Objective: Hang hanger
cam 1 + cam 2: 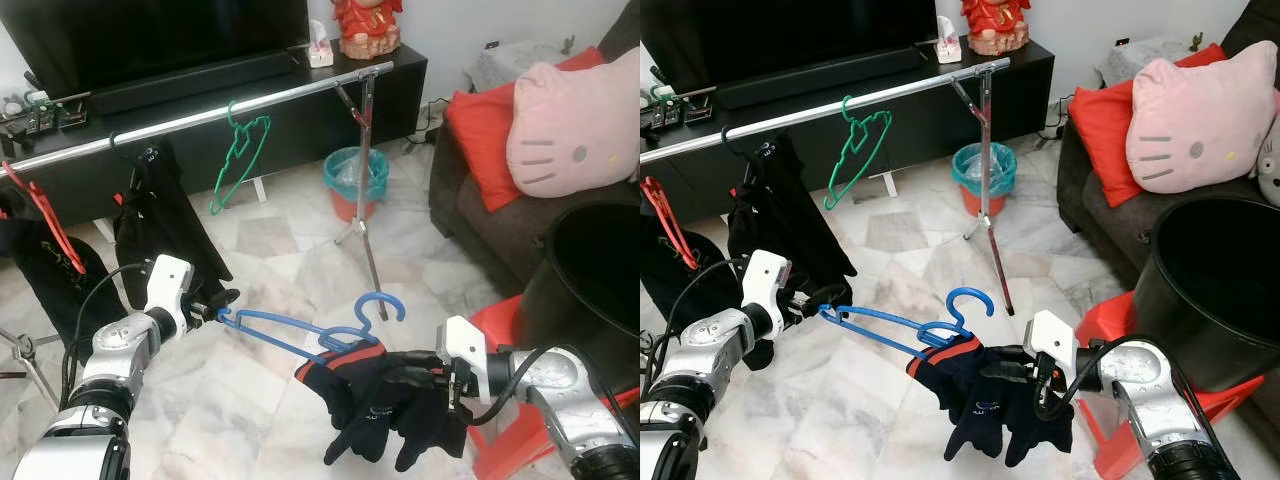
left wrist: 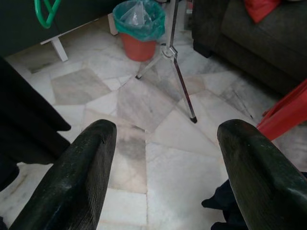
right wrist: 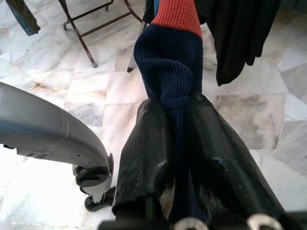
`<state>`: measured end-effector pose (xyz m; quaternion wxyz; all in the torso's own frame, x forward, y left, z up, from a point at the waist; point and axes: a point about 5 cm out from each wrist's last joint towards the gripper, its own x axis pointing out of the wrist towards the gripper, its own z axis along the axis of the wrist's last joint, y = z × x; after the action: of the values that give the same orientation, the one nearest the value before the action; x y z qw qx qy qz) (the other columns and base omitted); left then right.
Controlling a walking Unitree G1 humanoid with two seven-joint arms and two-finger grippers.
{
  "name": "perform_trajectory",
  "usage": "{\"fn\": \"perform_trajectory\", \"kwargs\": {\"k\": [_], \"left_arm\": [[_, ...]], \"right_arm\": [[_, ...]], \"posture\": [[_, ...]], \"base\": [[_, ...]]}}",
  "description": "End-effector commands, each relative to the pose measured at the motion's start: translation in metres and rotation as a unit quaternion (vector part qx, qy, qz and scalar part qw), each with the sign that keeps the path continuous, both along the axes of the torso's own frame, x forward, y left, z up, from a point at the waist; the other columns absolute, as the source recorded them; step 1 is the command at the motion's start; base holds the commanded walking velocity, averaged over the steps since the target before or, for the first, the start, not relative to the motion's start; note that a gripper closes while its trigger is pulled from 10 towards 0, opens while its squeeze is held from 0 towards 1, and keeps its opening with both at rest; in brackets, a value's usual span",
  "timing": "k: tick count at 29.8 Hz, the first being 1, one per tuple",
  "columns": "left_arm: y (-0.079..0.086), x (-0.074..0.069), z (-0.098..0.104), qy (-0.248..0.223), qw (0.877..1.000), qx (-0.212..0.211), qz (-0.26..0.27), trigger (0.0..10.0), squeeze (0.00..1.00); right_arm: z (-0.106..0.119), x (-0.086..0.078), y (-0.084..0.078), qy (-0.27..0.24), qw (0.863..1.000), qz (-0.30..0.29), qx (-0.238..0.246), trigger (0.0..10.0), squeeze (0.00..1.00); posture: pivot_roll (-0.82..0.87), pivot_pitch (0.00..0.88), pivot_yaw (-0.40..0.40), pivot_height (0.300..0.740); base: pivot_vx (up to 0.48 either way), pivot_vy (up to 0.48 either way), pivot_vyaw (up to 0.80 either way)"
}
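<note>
While the silver rail [image 1: 200, 117] is running across the upper left of the frame with a green hanger [image 1: 238, 158] and dark clothes [image 1: 160, 230] on it, the blue hanger [image 1: 300, 335] is lying nearly level at lower centre, its long axis left to right, hook upward at its right. The right gripper [image 1: 420, 378] is pinching the navy garment [image 1: 375, 400] draped on it, probably steadying the load; the left gripper [image 1: 222, 303], fingers [image 2: 79, 177] spread wide, is sitting at the hanger's left tip.

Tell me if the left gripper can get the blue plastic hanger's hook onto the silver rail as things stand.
Probably not yet: the left gripper is at the blue plastic hanger's far end, the silver rail stands higher, and the right gripper pinches the navy garment.
</note>
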<state>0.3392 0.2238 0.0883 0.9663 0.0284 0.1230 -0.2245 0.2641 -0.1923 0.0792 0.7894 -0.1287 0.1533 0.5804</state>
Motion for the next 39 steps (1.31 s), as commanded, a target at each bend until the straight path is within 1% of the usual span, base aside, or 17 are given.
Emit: {"fn": "perform_trajectory", "kwargs": {"k": [1,5,10,14,16,17,19,22,23,25,26,29,30,31,34,36,39], "left_arm": [[-0.02,0.002,0.0,0.003,0.998,-0.019,-0.054,10.0,0.0],[-0.022,-0.001,0.0,0.007,0.997,-0.022,-0.076,10.0,0.0],[-0.02,-0.002,-0.001,0.008,0.996,-0.015,-0.082,10.0,0.0],[-0.019,-0.001,0.0,-0.001,0.997,0.017,-0.079,10.0,0.0],[-0.012,0.002,0.003,-0.021,0.998,0.05,-0.041,10.0,0.0],[-0.012,0.002,0.003,-0.021,0.998,0.05,-0.041,10.0,0.0],[-0.008,0.003,0.005,-0.032,0.997,0.07,-0.02,10.0,0.0],[0.004,0.005,0.008,-0.046,0.995,0.082,0.032,10.0,0.0],[0.004,0.005,0.008,-0.046,0.995,0.082,0.032,10.0,0.0],[0.015,0.004,0.008,-0.051,0.991,0.098,0.07,10.0,0.0],[0.024,0.003,0.008,-0.053,0.987,0.11,0.102,10.0,0.0],[0.027,0.003,0.007,-0.053,0.985,0.116,0.116,10.0,0.0],[0.032,0.001,0.007,-0.051,0.982,0.121,0.133,10.0,0.0],[0.032,0.001,0.007,-0.051,0.982,0.121,0.133,10.0,0.0],[0.042,-0.001,0.006,-0.052,0.976,0.126,0.169,10.0,0.0],[0.048,-0.003,0.006,-0.052,0.972,0.132,0.188,10.0,0.0],[0.054,-0.006,0.003,-0.044,0.97,0.135,0.198,10.0,0.0]], "right_arm": [[0.008,0.002,0.021,-0.031,0.999,0.037,0.021,10.0,0.0],[0.008,0.002,0.022,-0.033,0.999,0.038,0.018,10.0,0.0],[0.007,0.002,0.023,-0.035,0.999,0.035,0.019,10.0,0.0],[0.008,0.001,0.018,-0.035,0.999,0.031,0.015,10.0,0.0],[0.01,0.001,0.009,-0.037,0.999,0.02,0.006,10.0,0.0],[0.01,0.001,0.009,-0.037,0.999,0.02,0.006,10.0,0.0],[0.01,0.0,0.006,-0.037,0.999,0.017,0.002,10.0,0.0],[0.01,-0.003,0.001,-0.035,0.999,0.015,-0.001,10.0,0.0],[0.01,-0.003,0.001,-0.035,0.999,0.015,-0.001,10.0,0.0],[0.011,-0.003,-0.002,-0.034,0.999,0.011,-0.003,10.0,0.0],[0.011,-0.003,-0.004,-0.035,0.999,0.008,-0.003,10.0,0.0],[0.011,-0.003,-0.004,-0.035,0.999,0.007,-0.003,10.0,0.0],[0.012,-0.003,-0.005,-0.036,0.999,0.004,-0.003,10.0,0.0],[0.012,-0.003,-0.005,-0.036,0.999,0.004,-0.003,10.0,0.0],[0.013,-0.002,-0.006,-0.04,0.999,-0.002,-0.003,10.0,0.0],[0.014,-0.002,-0.009,-0.041,0.999,-0.008,-0.006,10.0,0.0],[0.014,-0.002,-0.014,-0.043,0.999,-0.018,-0.011,10.0,0.0]], "posture": [[0.03,0.06,0.127,0.74],[0.04,0.06,0.142,0.74],[0.04,0.056,0.147,0.74],[0.04,0.057,0.147,0.74],[0.03,0.061,0.149,0.74],[0.03,0.061,0.149,0.74],[0.03,0.061,0.149,0.74],[0.03,0.067,0.145,0.74],[0.03,0.067,0.145,0.74],[0.03,0.069,0.144,0.74],[0.03,0.069,0.142,0.74],[0.03,0.069,0.142,0.74],[0.04,0.07,0.142,0.74],[0.04,0.07,0.142,0.74],[0.03,0.071,0.142,0.74],[0.03,0.074,0.137,0.74],[0.03,0.074,0.137,0.74]], "base": [[0.0,0.0,0.0],[0.0,0.0,0.0],[0.0,0.0,0.0],[0.0,0.0,0.0],[0.0,0.0,0.0],[0.0,0.0,0.0],[0.0,0.0,0.0],[0.0,0.0,0.0],[0.0,0.0,0.0],[0.0,0.0,0.0],[0.0,0.0,0.0],[0.0,0.0,0.0],[0.0,0.0,0.0],[0.0,0.0,0.0],[0.0,0.0,0.0],[0.0,0.0,0.0],[0.0,0.0,0.0]]}}
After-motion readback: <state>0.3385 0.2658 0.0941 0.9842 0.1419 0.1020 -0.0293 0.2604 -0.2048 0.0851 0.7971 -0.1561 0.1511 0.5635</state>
